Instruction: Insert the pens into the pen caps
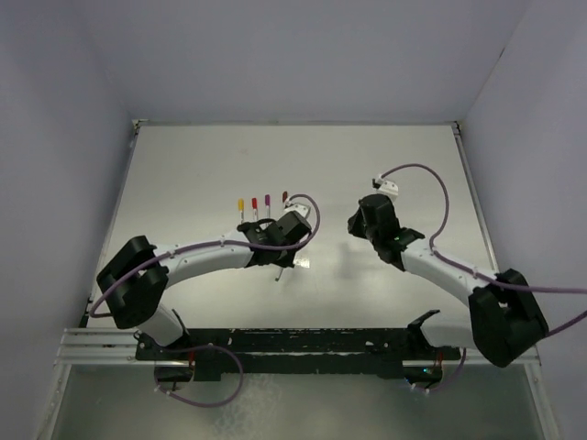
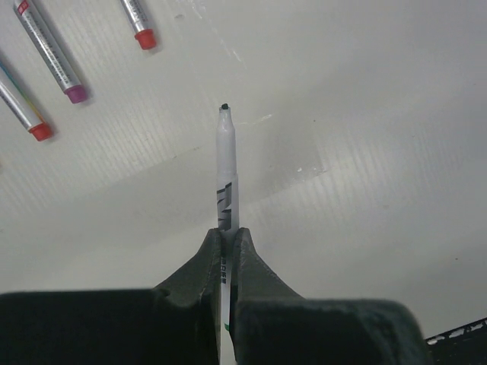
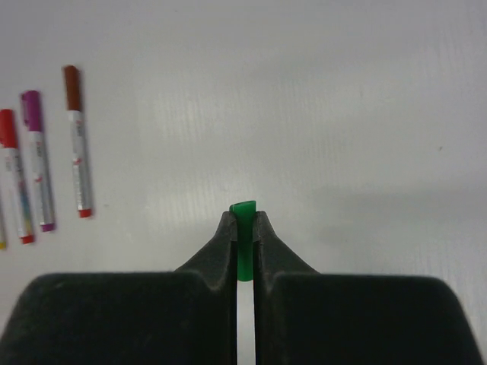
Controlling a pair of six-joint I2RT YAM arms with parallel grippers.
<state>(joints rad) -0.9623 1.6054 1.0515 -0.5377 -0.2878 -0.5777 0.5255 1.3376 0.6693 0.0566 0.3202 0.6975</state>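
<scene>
From the top camera, the left gripper (image 1: 277,240) and right gripper (image 1: 356,221) face each other over the middle of the flat white tabletop (image 1: 385,165), near but apart. Four capped pens (image 1: 253,203) lie in a row just beyond the left gripper, with yellow, red, purple and dark red caps. At this size what each gripper holds is hard to make out.

The left wrist camera settles it: the left gripper (image 2: 227,233) is clenched on a thin white pen with a dark green tip (image 2: 227,167). Its bare nib points away from the fingers and it is held off the table.

In the right wrist camera, the right gripper (image 3: 243,217) is clamped on a stubby green plastic cap (image 3: 243,228), which just pokes out beyond the fingertips.

So the step in hand is probably capping the last pen. The next move calls for bringing the two grippers together, lining the nib up with the cap's mouth, and pushing straight along the pen's axis.
</scene>
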